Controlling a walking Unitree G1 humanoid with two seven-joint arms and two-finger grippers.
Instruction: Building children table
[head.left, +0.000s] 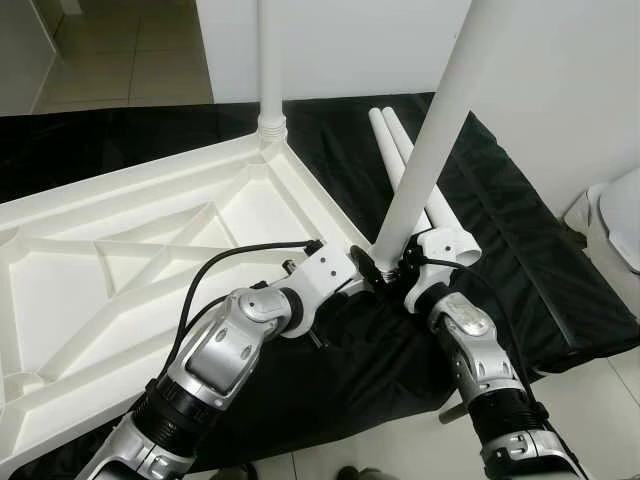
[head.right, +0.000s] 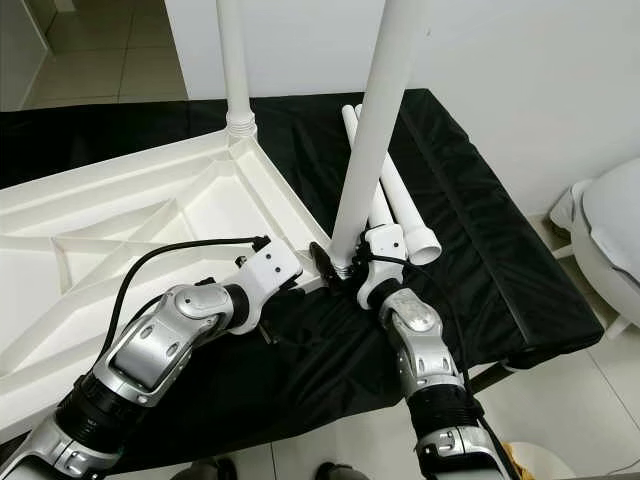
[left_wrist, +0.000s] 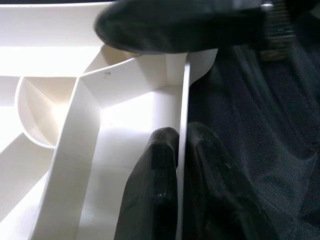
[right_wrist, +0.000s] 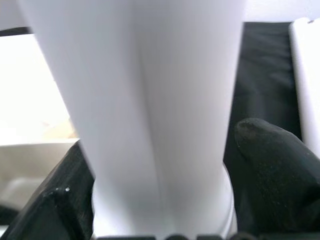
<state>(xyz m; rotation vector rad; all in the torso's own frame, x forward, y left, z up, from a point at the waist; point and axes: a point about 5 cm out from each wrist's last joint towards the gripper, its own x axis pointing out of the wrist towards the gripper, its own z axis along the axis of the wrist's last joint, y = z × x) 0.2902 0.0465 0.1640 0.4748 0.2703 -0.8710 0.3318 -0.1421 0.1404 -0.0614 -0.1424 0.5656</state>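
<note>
At the tabletop corner, left hand pinching its rim, right hand clamped round a leg.

You see two silver arms with rounded metal shells, black ribbed collars near the elbows and small dark screws along the forearms. Each wrist ends in a white housing. A black cable loops from the left forearm to its wrist. The left gripper and right gripper have matte black jaws.
</note>
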